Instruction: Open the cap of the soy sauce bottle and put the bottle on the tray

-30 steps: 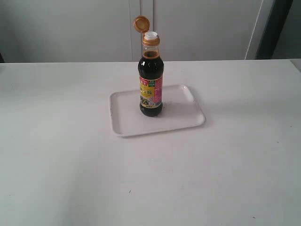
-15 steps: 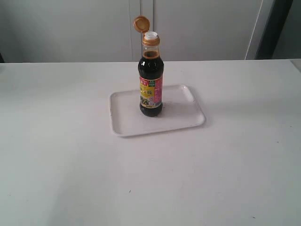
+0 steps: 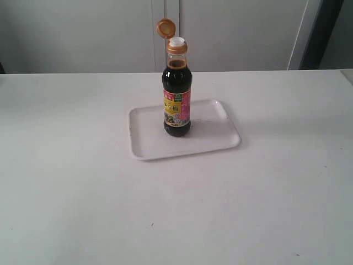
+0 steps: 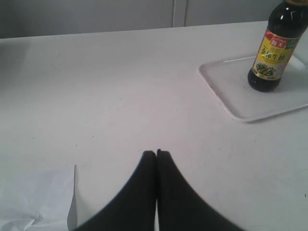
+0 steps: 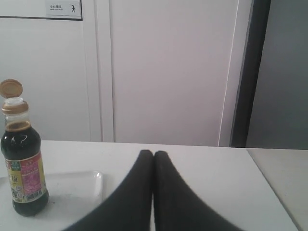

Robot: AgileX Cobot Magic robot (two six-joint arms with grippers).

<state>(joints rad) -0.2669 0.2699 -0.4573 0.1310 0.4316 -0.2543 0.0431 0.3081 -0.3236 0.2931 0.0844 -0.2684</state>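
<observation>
Soy sauce bottle (image 3: 176,105) stands upright on the white tray (image 3: 149,141), near its middle, with its label facing the exterior camera. Its orange-brown cap (image 3: 165,27) is flipped up on its hinge, baring the white spout (image 3: 177,41). The tray lies flat on the white bench (image 3: 77,193). The left gripper (image 4: 156,153) is clenched, its black fingers pressed together on nothing, well apart from the tray. The right gripper (image 5: 153,154) is likewise clenched and empty, apart from the bottle.

bottle (image 3: 176,105) (upright) on tray (image 3: 148,139), tray — on table (image 3: 77,193)
</observation>
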